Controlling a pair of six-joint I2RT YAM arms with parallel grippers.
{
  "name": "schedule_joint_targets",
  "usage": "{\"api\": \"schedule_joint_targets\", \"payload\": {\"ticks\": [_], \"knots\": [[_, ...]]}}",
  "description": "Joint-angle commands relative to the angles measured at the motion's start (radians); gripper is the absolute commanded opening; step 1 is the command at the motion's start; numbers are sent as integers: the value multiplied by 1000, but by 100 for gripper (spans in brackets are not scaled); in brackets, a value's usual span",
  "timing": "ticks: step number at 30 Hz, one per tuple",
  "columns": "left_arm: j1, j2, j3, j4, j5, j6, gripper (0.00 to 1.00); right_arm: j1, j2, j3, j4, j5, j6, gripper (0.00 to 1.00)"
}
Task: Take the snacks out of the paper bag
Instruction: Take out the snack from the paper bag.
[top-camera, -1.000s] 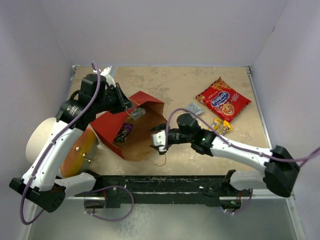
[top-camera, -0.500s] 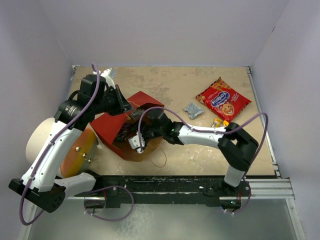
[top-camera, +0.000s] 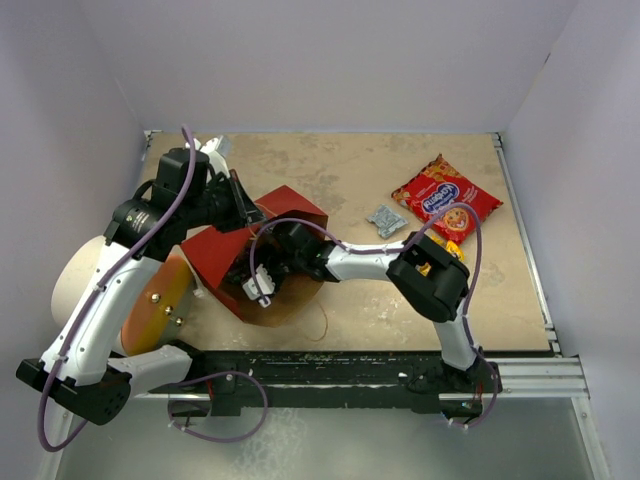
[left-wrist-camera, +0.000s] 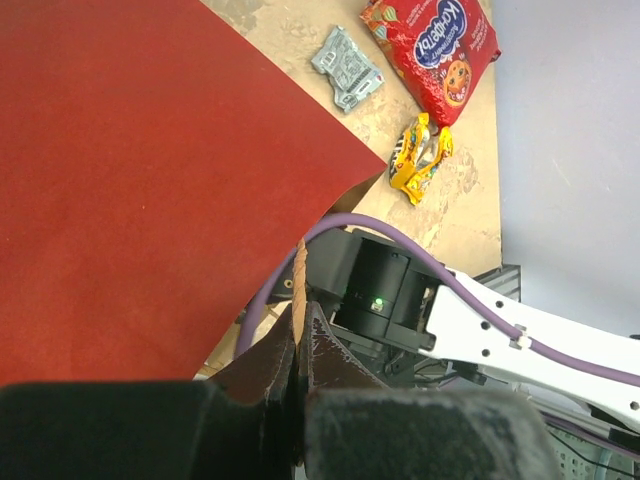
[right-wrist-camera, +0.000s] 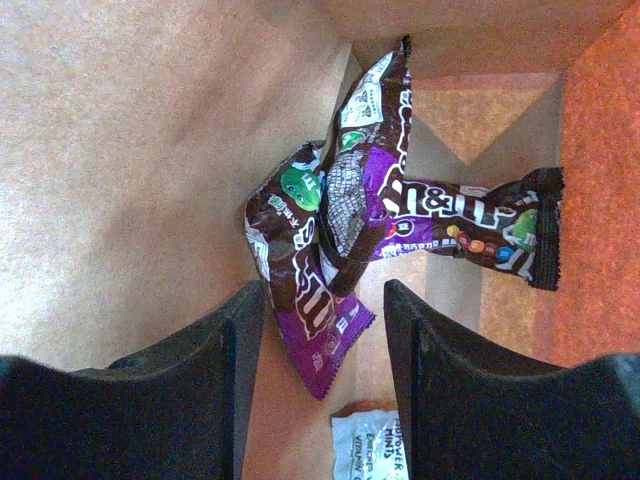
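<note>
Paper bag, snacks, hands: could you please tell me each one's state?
Paper bag: on its side, mouth open.
Left hand: shut on bag's handle.
Right hand: open, inside bag.
Purple packets: inside bag, ungripped.
Cookie bag: out, on table.
Silver packet: out, on table.
Yellow packet: out, on table.

Several packets (right-wrist-camera: 370, 210) lie inside the paper bag (top-camera: 218, 256).

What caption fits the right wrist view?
Open right gripper inside the brown kraft paper bag, poised over crumpled shiny purple candy packets.

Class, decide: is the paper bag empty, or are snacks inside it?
Not empty. The right wrist view shows purple packets lying inside the paper bag.
</note>
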Motion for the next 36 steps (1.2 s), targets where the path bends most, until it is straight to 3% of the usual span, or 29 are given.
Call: {"api": "schedule_joint_targets", "payload": {"ticks": [1, 14, 19, 24, 27, 32, 36], "knots": [[9, -21, 39, 14, 17, -4, 0, 5, 28, 73, -19, -28, -21, 54], [9, 17, 68, 57, 54, 2, 0, 6, 124, 142, -80, 24, -42, 54], [9, 23, 69, 66, 69, 2, 0, 5, 168, 173, -77, 41, -41, 44], [9, 17, 68, 61, 68, 2, 0, 6, 202, 202, -70, 27, -36, 42], [9, 14, 68, 58, 63, 2, 0, 6, 202, 200, -71, 19, -28, 33], [9, 9, 68, 56, 52, 1, 0, 1, 150, 139, -58, -29, -1, 31], [9, 4, 69, 47, 36, 2, 0, -19, 113, 90, -45, -76, 11, 12]]}}
